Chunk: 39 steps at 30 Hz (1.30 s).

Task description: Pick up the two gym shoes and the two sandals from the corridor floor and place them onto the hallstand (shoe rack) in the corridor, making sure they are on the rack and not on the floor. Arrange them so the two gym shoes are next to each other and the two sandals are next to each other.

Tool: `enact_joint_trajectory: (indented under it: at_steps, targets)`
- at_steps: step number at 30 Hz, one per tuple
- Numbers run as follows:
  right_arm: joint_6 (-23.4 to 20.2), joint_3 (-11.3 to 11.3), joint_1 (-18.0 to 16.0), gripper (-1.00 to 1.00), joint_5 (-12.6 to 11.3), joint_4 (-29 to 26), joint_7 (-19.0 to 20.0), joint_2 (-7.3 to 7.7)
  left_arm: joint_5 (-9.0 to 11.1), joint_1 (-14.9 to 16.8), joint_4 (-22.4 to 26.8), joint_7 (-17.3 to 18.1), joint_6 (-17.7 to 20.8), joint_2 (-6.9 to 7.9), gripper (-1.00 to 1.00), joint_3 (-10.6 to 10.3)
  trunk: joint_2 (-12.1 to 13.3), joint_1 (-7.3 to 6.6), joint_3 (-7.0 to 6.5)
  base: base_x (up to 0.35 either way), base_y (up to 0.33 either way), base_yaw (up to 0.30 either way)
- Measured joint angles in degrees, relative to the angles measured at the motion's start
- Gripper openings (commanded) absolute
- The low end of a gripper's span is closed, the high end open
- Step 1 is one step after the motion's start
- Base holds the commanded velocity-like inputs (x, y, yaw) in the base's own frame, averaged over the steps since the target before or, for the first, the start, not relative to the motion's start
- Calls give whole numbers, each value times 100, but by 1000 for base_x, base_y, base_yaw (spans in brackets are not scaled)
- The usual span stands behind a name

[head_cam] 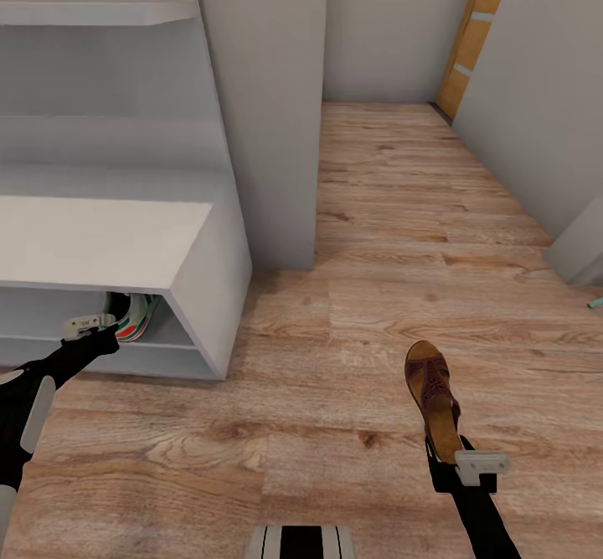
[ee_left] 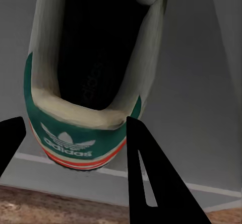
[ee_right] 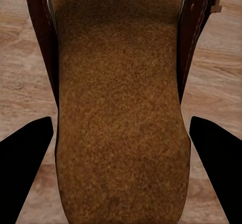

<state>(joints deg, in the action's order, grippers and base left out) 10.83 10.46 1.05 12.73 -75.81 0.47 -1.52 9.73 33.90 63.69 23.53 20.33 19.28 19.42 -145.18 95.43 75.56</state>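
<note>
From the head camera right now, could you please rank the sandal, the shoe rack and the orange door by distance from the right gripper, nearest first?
1. The sandal: directly at the right gripper, heel end between its fingers, toe pointing away over the floor.
2. The shoe rack: off to the left, across the floor.
3. The orange door: far end of the corridor, on the right.

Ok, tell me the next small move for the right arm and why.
Probably keep the right hand closed on the sandal: its heel is held between the fingers, and it is above the floor, not on the rack.
</note>
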Motion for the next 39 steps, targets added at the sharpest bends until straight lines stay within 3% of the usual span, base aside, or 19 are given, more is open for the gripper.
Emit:
enact_joint_trajectory:
  at_steps: [39]
  targets:
    - [0, 0, 0, -100, 0, 0, 0, 0, 9, 1, 0, -3, 8, -1, -100, -5, 0, 1, 0, 22, 0, 0]
